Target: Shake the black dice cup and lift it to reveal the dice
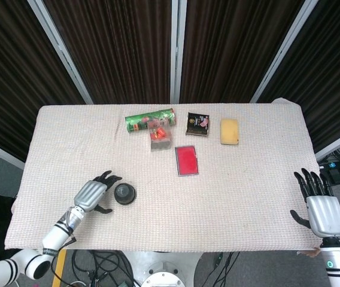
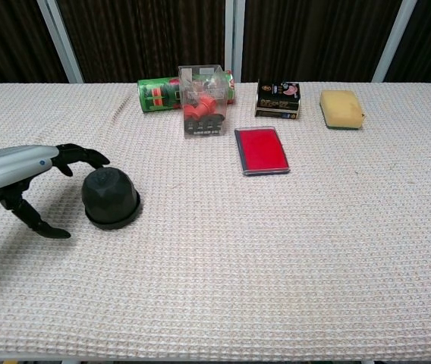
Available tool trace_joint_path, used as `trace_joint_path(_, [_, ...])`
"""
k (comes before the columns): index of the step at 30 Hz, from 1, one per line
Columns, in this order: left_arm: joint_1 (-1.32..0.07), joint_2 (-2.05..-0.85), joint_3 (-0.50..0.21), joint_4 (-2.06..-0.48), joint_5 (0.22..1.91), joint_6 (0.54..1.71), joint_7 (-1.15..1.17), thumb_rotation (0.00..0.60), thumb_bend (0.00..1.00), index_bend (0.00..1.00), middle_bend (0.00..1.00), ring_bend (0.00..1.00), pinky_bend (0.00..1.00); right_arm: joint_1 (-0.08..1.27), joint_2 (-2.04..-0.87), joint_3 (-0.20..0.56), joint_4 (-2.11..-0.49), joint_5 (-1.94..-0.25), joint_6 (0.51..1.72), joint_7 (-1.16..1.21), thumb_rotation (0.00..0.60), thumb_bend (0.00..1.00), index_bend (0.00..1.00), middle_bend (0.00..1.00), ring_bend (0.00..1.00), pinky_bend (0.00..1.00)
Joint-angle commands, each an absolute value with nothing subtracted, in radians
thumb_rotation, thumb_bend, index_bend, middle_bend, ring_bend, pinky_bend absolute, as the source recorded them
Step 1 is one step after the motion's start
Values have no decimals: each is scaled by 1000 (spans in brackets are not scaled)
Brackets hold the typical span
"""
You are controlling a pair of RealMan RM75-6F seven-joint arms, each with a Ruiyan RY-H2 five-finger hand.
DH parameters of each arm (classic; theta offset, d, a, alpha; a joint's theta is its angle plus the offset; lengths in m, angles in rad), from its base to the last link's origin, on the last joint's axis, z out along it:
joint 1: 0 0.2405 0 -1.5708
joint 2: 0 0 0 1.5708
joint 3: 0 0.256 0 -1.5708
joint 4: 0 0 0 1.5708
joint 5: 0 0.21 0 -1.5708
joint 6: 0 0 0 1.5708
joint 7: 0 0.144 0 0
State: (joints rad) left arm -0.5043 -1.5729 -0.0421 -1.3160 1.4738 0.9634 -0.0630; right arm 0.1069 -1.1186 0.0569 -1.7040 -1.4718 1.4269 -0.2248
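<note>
A wide tabletop covered in a cream waffle-weave cloth fills both views, with dark brown pleated curtains and pale metal posts behind it and grey floor with cables below its near edge.

Along the far side lie a green printed cylindrical can on its side, then a clear plastic box touching the can's front, with red pieces inside it. To the right come a small black printed packet and a yellow rectangular sponge. A flat red rectangular case with a grey rim lies nearer, between the box and the packet.

The black domed dice cup stands mouth down on the cloth at the near left, well apart from the other things.

The left hand is just beside the cup on its left, its fingers spread wide around the cup's side, holding nothing; whether they touch it I cannot tell.

The right hand hangs at the near right edge of the tabletop, fingers apart and empty.
</note>
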Motion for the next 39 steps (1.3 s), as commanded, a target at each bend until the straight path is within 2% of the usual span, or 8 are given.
trace_joint_path(1, [-514, -1581, -44, -1320, 1462, 951, -58, 600, 0, 110, 146, 31, 226, 108, -1120, 58, -1699, -1469, 1424, -221, 600, 97, 0, 5, 0, 0])
trace_joint_path(39, [-605, -1639, -63, -1296, 1370, 870, -35, 600, 19, 115, 218, 32, 226, 106, -1116, 61, -1685, -1460, 1430, -199, 600, 100, 0, 7, 0, 0])
